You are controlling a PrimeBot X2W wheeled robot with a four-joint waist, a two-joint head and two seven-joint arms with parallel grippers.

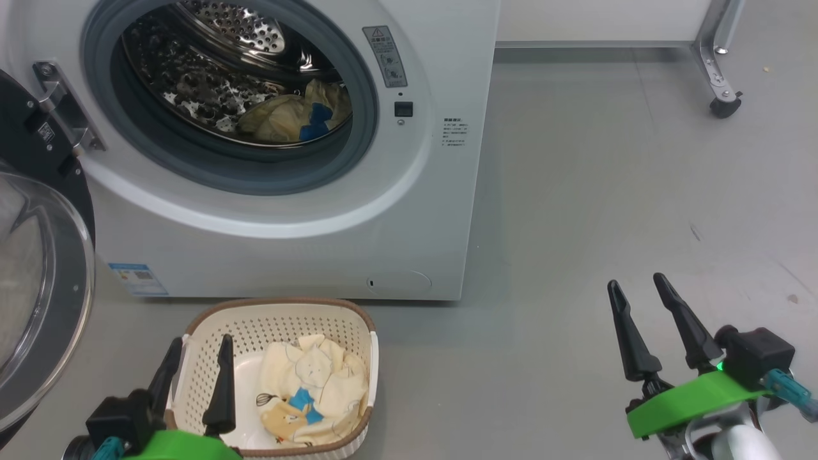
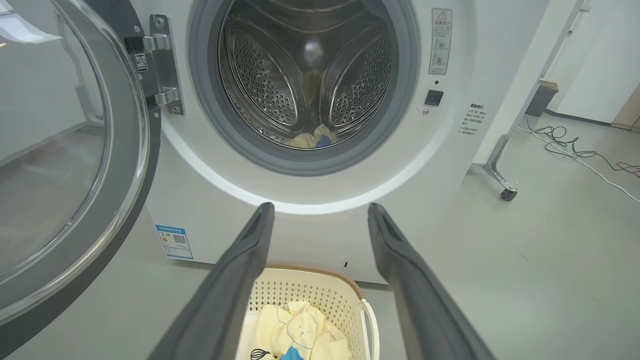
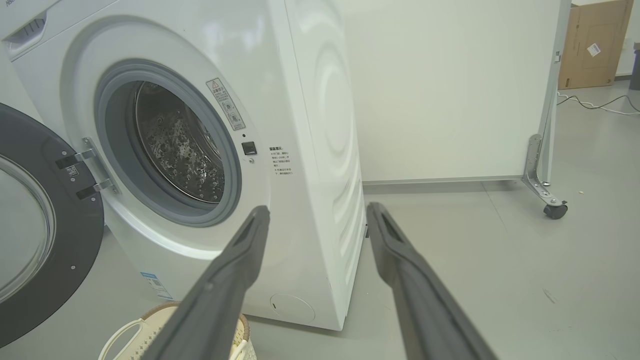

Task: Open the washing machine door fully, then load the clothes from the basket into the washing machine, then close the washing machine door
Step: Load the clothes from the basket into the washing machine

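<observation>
Beside the left gripper lie clothes, apparently untouched.

The grey-gasketed round drum mouth at upper left gaped unobstructed; the black-rimmed glass door jutted out along the left edge.

The right gripper, its two dark fingers spread wide and empty, points at the front right corner of the washing machine. The washing machine door stands swung open at left, leaving the steel drum exposed inside its grey gasket. The basket sits on the grey floor near the machine's foot, partly behind one finger. A white panel on a caster stands far right
</observation>
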